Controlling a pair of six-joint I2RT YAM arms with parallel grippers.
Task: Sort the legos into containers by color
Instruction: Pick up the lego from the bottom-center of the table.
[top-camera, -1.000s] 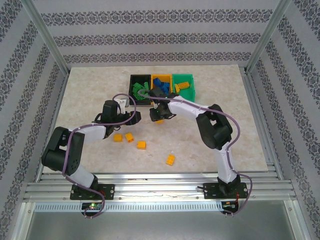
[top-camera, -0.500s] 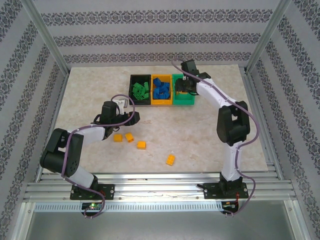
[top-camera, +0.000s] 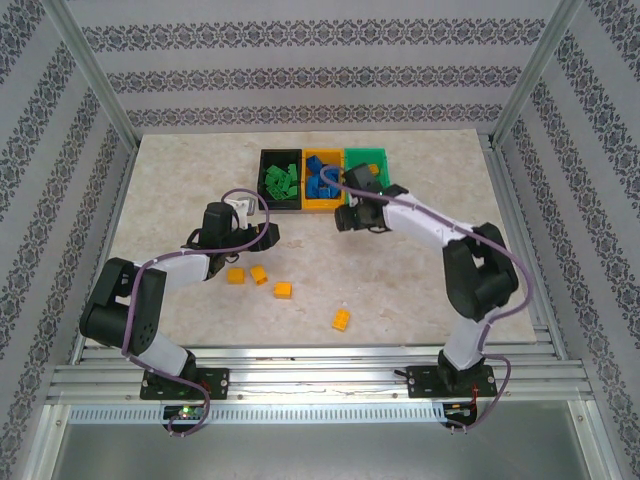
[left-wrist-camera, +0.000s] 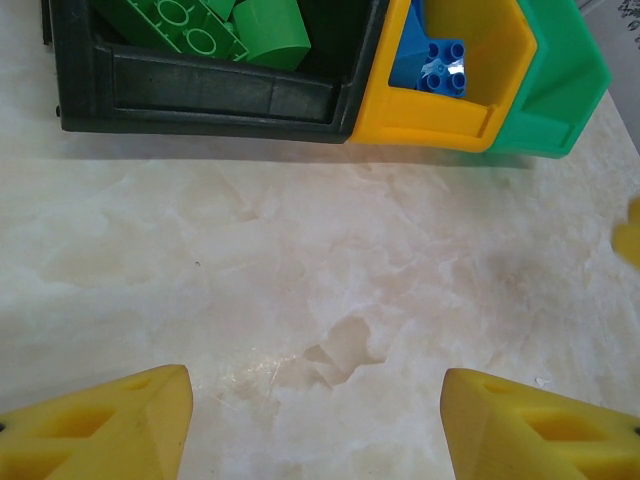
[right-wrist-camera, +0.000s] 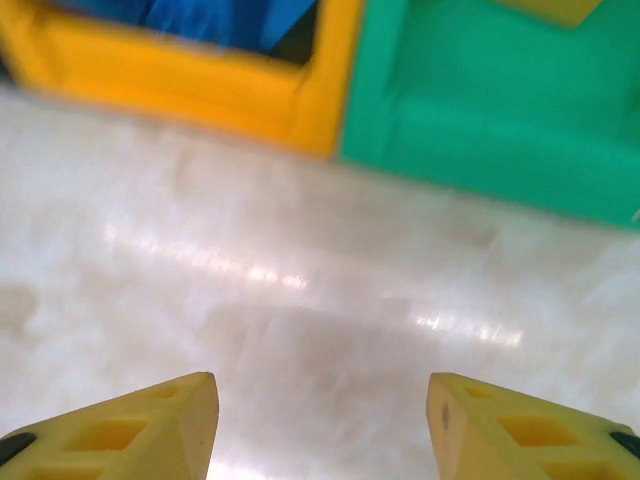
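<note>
Legos, small studded plastic bricks (top-camera: 283, 290), are seen mostly binned from above; four yellow-orange ones are left loose on the pale marbled table (top-camera: 180, 170). At the left wrist, the left gripper (left-wrist-camera: 315, 400) is held apart, empty, before the black plastic bin (left-wrist-camera: 200, 95) of green bricks. At the right wrist, the right gripper (right-wrist-camera: 320, 400) is parted, empty, near the green plastic bin (right-wrist-camera: 480, 120). No writing is readable.

Far side of the worktop (top-camera: 420, 280), three bins touching in a row: left bin (top-camera: 281, 153), middle bin (top-camera: 323, 152), right bin (top-camera: 365, 152). Bricks (top-camera: 281, 181) lie inside. Nearer the arms, four loose bricks (top-camera: 259, 273) on the worktop, one set apart rightward.
</note>
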